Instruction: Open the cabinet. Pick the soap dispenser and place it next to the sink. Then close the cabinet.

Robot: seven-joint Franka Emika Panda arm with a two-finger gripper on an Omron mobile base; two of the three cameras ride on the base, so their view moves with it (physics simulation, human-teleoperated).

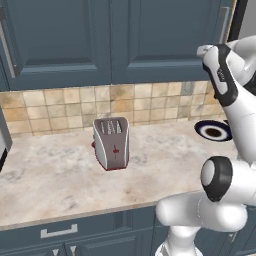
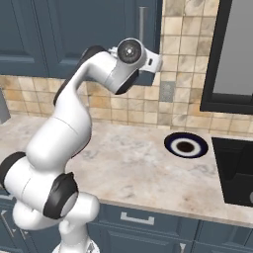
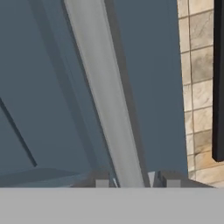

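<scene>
Jaws set either side of the cabinet handle, seemingly gripping it, door shut

The long light-grey bar handle of the dark slate-blue recessed-panel cabinet door ran off the hand view's top edge, its lower end lost behind the gripper. In the right base view the white arm hid the handle's lower part. The door hid the cabinet's contents.
</scene>
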